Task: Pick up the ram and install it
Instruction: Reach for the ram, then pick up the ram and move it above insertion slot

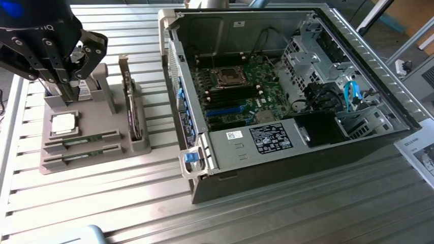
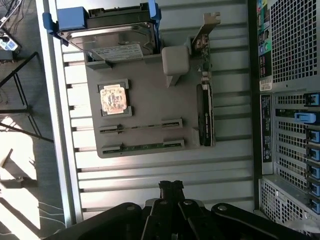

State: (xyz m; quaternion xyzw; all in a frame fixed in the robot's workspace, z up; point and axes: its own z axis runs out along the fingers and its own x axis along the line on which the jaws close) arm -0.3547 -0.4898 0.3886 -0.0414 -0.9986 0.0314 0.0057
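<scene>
Slatted metal table (image 1: 285,218). Directly on it: grey parts holder (image 1: 101,119) toward the exterior view's left, open computer case (image 1: 271,175) near it on the right, not touching.

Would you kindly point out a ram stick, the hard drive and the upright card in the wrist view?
Ram stick (image 2: 142,147): wrist view, middle of its green top edge.
Hard drive (image 2: 109,35): wrist view, on its silver cover.
Upright card (image 2: 204,120): wrist view, on its black middle part.
</scene>
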